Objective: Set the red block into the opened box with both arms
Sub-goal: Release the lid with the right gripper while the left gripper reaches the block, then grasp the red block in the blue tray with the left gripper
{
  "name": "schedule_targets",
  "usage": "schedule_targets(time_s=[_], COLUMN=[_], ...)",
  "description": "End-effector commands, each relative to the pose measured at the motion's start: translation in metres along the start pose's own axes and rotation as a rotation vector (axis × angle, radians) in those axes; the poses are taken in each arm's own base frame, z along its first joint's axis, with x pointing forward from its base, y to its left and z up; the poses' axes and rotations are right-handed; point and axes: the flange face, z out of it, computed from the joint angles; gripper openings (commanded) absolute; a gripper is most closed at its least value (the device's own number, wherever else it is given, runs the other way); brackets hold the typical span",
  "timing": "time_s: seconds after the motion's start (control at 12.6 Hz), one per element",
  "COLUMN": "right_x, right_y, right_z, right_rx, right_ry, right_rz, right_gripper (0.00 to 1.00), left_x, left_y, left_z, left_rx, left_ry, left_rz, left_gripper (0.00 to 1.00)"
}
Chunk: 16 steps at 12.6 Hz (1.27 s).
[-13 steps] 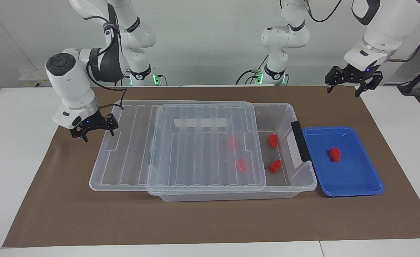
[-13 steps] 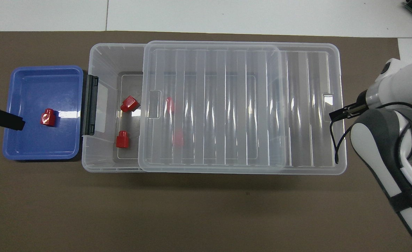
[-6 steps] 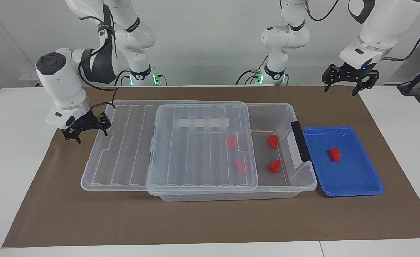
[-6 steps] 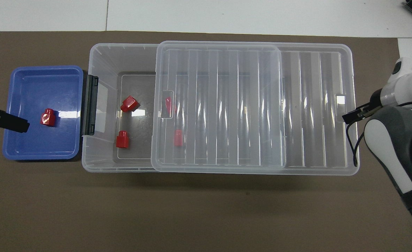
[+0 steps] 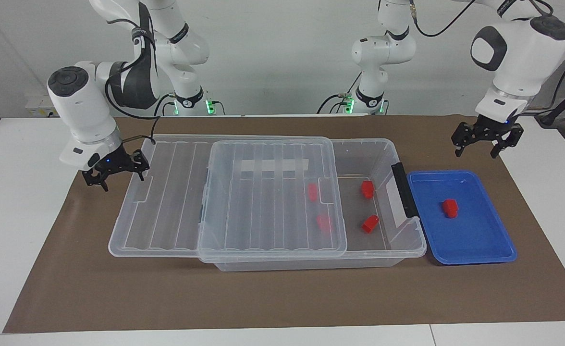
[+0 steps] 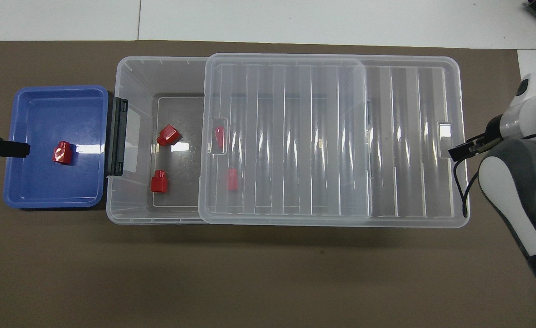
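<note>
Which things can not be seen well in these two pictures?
- Two red blocks in the box: dimmed by the lid over them, both views.
- Left hand: cut off by the overhead view's edge.
- Right hand: mostly hidden by its own arm in the overhead view.

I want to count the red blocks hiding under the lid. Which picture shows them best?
The overhead view: both blocks under the lid show clearly, one by its edge, one beneath it. In the facing view they look paler and blurrier.
</note>
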Motion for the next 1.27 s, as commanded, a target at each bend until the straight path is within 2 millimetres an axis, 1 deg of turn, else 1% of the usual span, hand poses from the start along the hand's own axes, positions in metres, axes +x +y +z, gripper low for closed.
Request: schedule_targets(time_s=[0.0, 0.08, 0.24, 0.32, 0.4, 0.55, 0.63, 0.71, 0.79, 0.95, 1.11, 1.19], right_x=[-0.011, -0.012, -0.019, -0.019, -0.025, -0.027, -0.026, -0.027, -0.029, -0.031, -0.034, -0.034], right_y=[-0.006, -0.007, -0.012, -0.019, -0.021, -0.025, -0.026, -0.027, -0.029, -0.042, -0.044, -0.045], right_z=[-0.020, -0.024, -0.040, -0.048, -0.052, -0.056, -0.057, -0.061, -0.067, -0.082, -0.100, -0.116], right_rx=[-0.003, -0.002, 0.009, 0.026, 0.033, 0.062, 0.076, 0.078, 0.077, 0.109, 0.112, 0.113], right_ry=[0.003, 0.003, 0.009, 0.016, 0.002, -0.001, 0.005, 0.010, 0.017, 0.029, 0.047, 0.040], right_rz=[0.047, 0.070, 0.162, 0.204, 0.244, 0.336, 0.369, 0.413, 0.458, 0.525, 0.573, 0.574], right_gripper=[1.00, 1.00, 1.00, 1.00, 1.00, 1.00, 1.00, 1.00, 1.00, 1.00, 1.00, 1.00], left_x=[0.006, 0.007, 0.007, 0.006, 0.001, -0.010, -0.020, -0.025, -0.026, -0.026, -0.028, -0.027], left_y=[-0.011, -0.011, -0.011, -0.014, -0.020, -0.020, -0.030, -0.030, -0.029, -0.025, -0.022, -0.019], left_z=[0.055, 0.070, 0.078, 0.089, 0.107, 0.151, 0.164, 0.173, 0.175, 0.186, 0.199, 0.201], left_rx=[0.001, 0.004, 0.010, 0.014, 0.015, 0.015, 0.025, 0.026, 0.024, 0.019, 0.013, 0.011], left_ry=[0.009, 0.018, 0.041, 0.062, 0.057, 0.052, 0.073, 0.074, 0.068, 0.054, 0.033, 0.032], left_rz=[-0.019, -0.019, -0.027, -0.071, -0.124, -0.131, -0.146, -0.150, -0.159, -0.159, -0.155, -0.149], left_gripper=[1.00, 1.00, 1.00, 1.00, 1.00, 1.00, 1.00, 1.00, 1.00, 1.00, 1.00, 1.00])
